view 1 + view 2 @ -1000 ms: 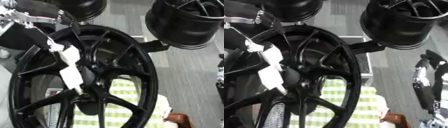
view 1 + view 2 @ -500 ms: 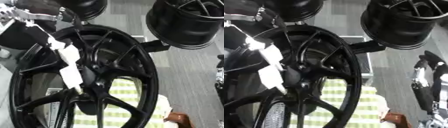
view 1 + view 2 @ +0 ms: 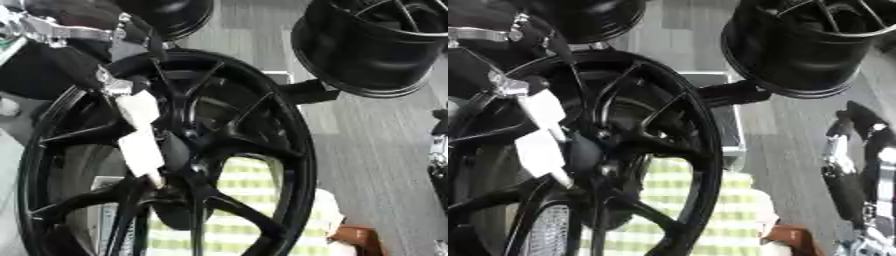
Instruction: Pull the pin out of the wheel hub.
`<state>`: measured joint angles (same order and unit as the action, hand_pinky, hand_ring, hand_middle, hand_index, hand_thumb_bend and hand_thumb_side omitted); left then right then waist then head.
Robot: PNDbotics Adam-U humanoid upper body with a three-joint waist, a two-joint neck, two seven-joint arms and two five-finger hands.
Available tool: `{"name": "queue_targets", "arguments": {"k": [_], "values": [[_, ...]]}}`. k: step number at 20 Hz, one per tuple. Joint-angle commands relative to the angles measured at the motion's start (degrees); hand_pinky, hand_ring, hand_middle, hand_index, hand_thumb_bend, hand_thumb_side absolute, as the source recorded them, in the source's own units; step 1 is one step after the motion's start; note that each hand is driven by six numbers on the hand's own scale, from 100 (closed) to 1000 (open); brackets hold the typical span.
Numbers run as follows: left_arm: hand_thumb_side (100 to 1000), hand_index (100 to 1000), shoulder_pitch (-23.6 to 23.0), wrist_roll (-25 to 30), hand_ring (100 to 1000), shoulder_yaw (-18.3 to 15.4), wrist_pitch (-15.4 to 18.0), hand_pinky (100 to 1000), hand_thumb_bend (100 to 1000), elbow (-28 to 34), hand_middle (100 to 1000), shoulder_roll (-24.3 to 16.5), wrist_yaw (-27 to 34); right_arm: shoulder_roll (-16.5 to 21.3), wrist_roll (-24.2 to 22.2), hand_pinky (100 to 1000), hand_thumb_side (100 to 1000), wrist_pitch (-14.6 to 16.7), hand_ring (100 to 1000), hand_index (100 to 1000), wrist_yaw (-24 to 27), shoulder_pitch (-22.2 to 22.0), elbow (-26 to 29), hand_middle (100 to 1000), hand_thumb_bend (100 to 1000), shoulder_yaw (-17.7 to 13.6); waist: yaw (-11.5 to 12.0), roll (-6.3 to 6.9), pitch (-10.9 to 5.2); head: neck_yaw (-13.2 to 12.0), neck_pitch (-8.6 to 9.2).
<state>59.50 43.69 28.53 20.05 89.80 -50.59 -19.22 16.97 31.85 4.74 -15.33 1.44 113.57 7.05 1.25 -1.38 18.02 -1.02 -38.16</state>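
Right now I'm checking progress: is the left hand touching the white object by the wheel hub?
Cannot tell. In the left eye view the left hand reaches toward the white object by the wheel hub, but neither contact nor a gap shows plainly.

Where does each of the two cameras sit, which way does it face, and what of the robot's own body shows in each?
Left eye view: in the robot's head, looking down at the black wheel; the left hand reaches in from the upper left, dark and silver fingers at a white object by the hub.
Right eye view: beside it in the head, facing the same way; the right hand shows at the right edge.
Both share the wheel, the left hand, a second wheel and green checked cloth.
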Motion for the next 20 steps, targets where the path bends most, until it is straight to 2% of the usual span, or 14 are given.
{"name": "queue_targets", "arguments": {"k": [1,2,7,8,9,10,14,17,20], "values": [[758,882,0.6,8.3,858,-1.1,8.8,868,335,2.9,828,-3.3,0.6,1.1,0.1,917,678,-0.2,840,808,-0.3,0.0,1.0,673,100,-0.1,0.1,0.30,-0.98,0.5,0.20],[729,871,0.4,8.3,860,-1.1,9.2,868,403,3.7,828,-3.8,0.5,1.1,0.1,917,678,-0.2,840,808,-0.4,0.0,1.0,673,100,-0.1,0.2,0.38,-1.01,0.6,0.22],[670,857,-1.4,8.3,860,-0.4,11.0,868,443,6.9,827,-5.8,-0.5,1.2,0.2,917,679,-0.3,839,808,-0.3,0.1,1.0,672,100,-0.1,0.0,0.71,-1.08,0.6,0.43],[626,852,-1.7,8.3,863,-0.1,11.2,870,453,7.4,829,-6.1,-0.9,1.1,0.2,917,679,-0.3,838,808,-0.3,0.1,1.0,671,100,-0.1,-0.1,0.76,-1.06,0.6,0.42],[608,850,-2.1,8.3,862,0.1,11.5,869,448,7.7,827,-6.4,-1.2,1.1,0.2,917,679,-0.3,838,808,-0.3,0.1,1.0,671,100,-0.1,-0.1,0.80,-1.05,0.6,0.38],[521,843,-2.3,8.3,859,0.3,11.7,868,425,7.9,824,-6.5,-1.5,1.1,0.2,917,679,-0.3,838,808,-0.2,0.1,1.0,670,100,-0.1,-0.2,0.83,-1.02,0.6,0.37],[462,841,-2.9,8.3,858,0.9,12.1,868,417,7.7,818,-6.6,-2.6,1.0,0.2,917,680,-0.3,837,808,-0.2,0.3,1.0,670,100,0.0,-0.3,0.91,-0.88,0.6,0.26],[457,857,-3.1,8.3,860,1.4,12.1,867,393,6.7,824,-6.2,-3.6,0.9,0.2,917,680,-0.3,837,808,-0.1,0.3,1.0,669,100,0.0,-0.4,0.86,-0.81,0.4,0.21],[382,866,-2.8,8.3,869,1.7,12.1,869,394,5.8,843,-5.5,-4.5,0.8,0.1,917,681,-0.3,837,807,-0.1,0.3,1.0,669,100,0.1,-0.4,0.77,-0.78,0.3,0.25]]}}
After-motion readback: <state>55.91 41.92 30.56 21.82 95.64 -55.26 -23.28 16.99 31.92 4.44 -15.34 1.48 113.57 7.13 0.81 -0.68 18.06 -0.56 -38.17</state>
